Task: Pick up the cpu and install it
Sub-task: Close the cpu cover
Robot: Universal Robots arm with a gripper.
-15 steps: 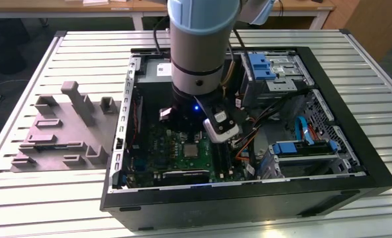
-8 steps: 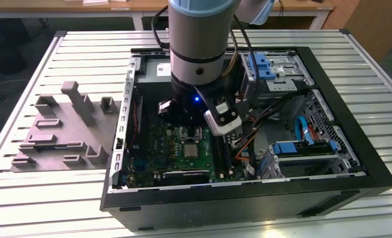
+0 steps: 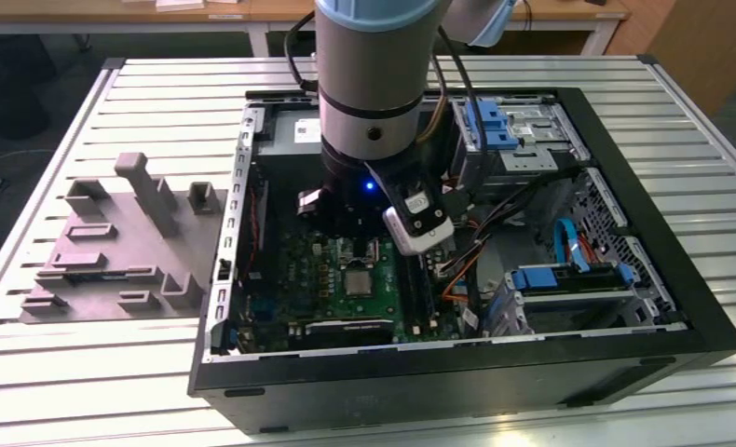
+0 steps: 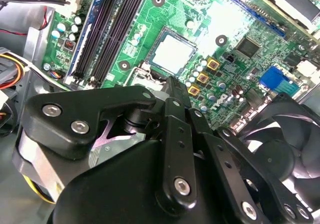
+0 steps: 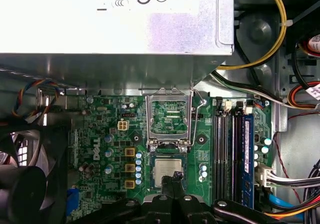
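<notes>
The cpu (image 5: 165,168), a small silvery square chip, lies flat in its socket on the green motherboard (image 5: 105,129); it shows in both wrist views (image 4: 172,52) and in the exterior view (image 3: 360,282). The socket's metal load plate (image 5: 169,116) stands swung open beside it. My gripper (image 5: 175,176) is shut, its black fingers meeting in a narrow tip (image 4: 172,82) just over one edge of the cpu, with nothing held between them. The arm (image 3: 368,102) reaches down into the open computer case (image 3: 666,307).
A black fan (image 4: 285,144) sits close beside the gripper. Memory slots (image 5: 232,149) run along the socket's other side. The silver power supply (image 5: 115,19) and cable bundles (image 5: 295,99) crowd the board's edge. On the slatted table, a grey fixture plate (image 3: 107,251) lies at the exterior view's left.
</notes>
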